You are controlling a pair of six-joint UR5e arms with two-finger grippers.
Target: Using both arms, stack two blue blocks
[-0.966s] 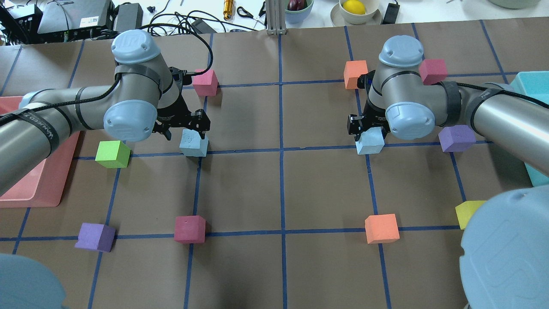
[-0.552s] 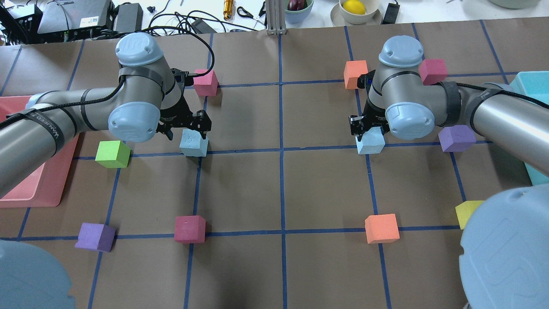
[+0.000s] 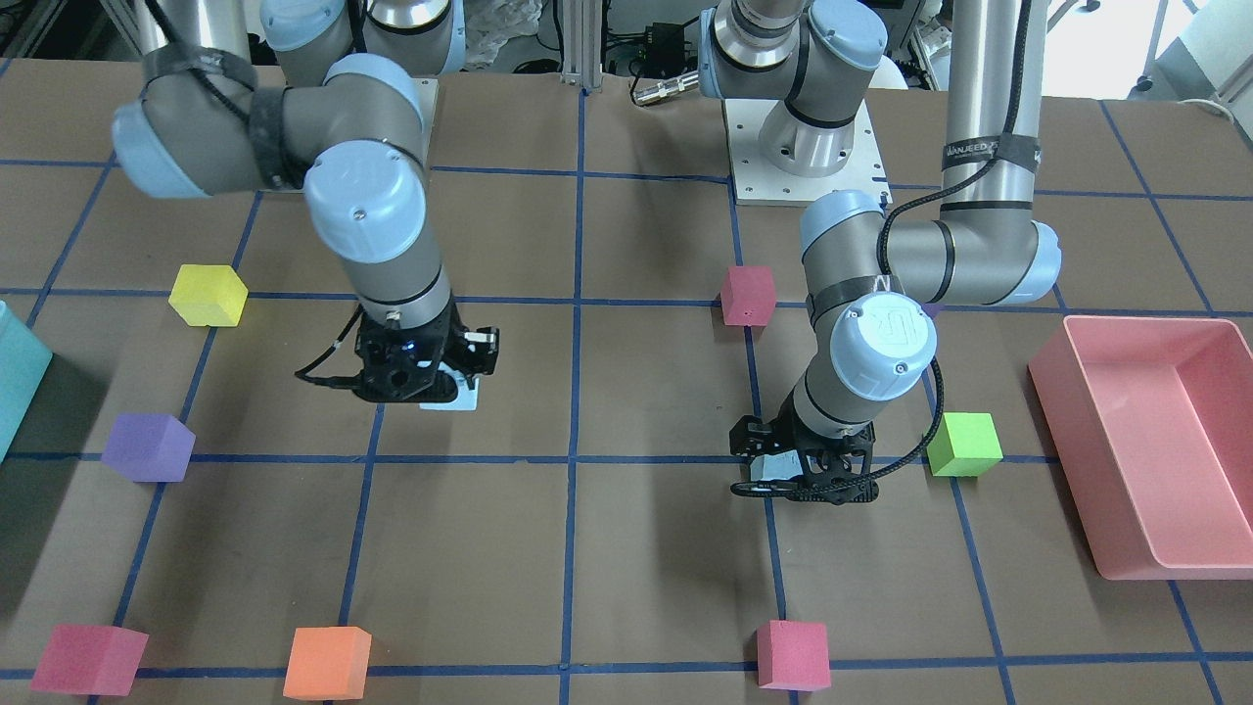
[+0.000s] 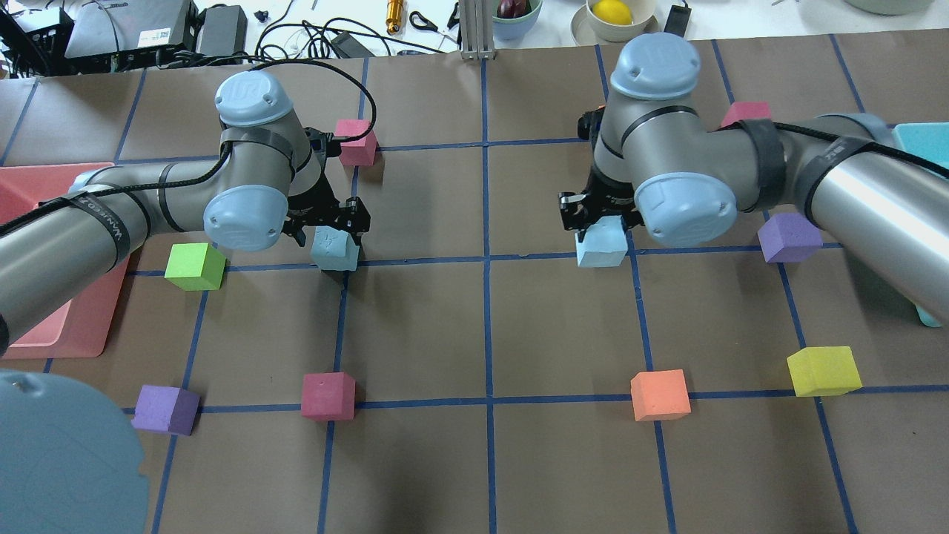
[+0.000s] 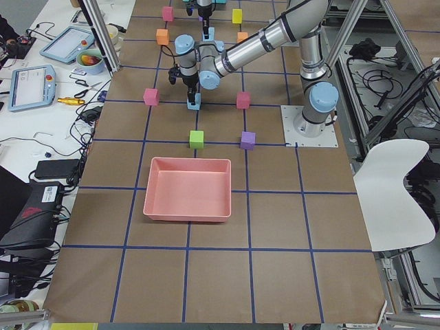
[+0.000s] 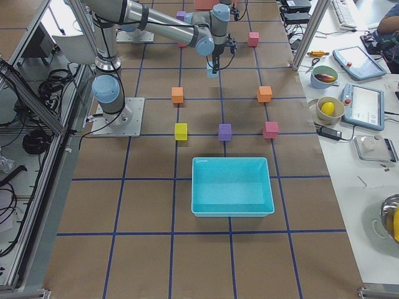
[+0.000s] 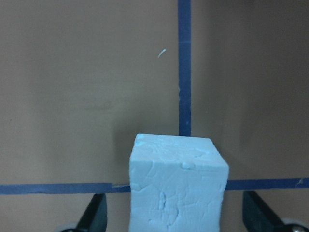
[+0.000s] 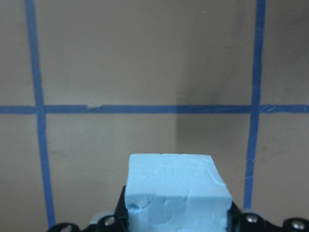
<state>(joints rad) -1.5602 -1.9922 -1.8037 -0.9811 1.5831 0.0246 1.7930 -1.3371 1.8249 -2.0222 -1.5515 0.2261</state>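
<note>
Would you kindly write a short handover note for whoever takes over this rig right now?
Left tool: open, fingers either side of the left blue block, which sits on the table by a tape crossing.
Right tool: shut on the right blue block.
Done: one block gripped; the two blocks are well apart, nothing stacked.
To do: close the left tool, bring the blocks together, set one on the other, release.
</note>
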